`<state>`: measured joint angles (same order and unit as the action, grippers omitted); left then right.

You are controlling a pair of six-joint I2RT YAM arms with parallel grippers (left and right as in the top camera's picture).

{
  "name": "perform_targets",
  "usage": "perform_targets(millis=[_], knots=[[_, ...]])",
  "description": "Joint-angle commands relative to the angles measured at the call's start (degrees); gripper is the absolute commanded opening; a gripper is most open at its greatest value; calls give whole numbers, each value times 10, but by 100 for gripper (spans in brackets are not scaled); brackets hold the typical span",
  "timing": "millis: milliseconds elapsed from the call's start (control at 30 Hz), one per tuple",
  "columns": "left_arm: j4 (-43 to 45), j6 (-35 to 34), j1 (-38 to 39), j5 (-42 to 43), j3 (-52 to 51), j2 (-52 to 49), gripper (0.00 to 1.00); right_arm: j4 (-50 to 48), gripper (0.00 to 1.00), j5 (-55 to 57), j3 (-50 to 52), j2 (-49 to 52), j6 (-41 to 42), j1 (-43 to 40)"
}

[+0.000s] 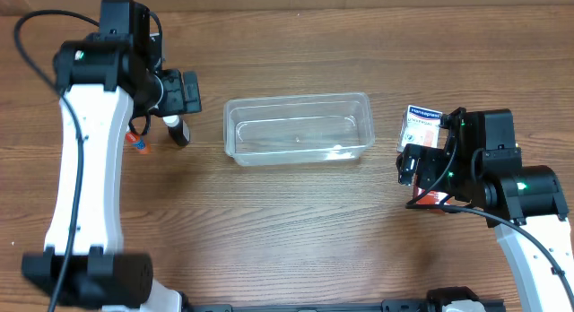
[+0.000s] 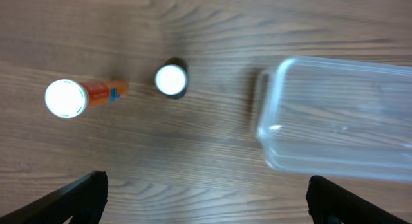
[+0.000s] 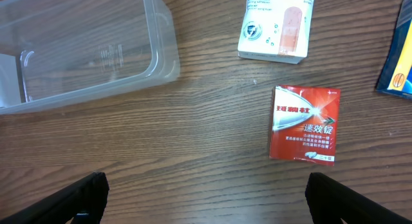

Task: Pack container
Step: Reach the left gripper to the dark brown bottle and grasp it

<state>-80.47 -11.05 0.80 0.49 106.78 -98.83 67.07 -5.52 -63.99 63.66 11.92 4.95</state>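
Currently both the left gripper and the right gripper are held wide and empty, with the container found ahead-right of the left and ahead-left of the right. The red box, apparently lying flat, could be skidded aside if pinched shallowly.

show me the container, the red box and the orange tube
container (image 1: 296, 133), overhead view, bare floor of the tub
red box (image 3: 304, 124), right wrist view, middle of its top face
orange tube (image 2: 100, 93), left wrist view, orange body beside the white cap
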Motion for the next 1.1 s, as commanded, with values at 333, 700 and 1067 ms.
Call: perform_targets(millis=[333, 700, 1067], knots=[[31, -7, -32, -11, 17, -172, 100, -2, 100, 5, -17, -1, -3, -2], [59, -5, -32, -11, 17, -237, 88, -1, 100, 5, -17, -1, -3, -2], [51, -5, -32, -55, 12, -254, 46, -1, 100, 5, -17, -1, -3, -2]])
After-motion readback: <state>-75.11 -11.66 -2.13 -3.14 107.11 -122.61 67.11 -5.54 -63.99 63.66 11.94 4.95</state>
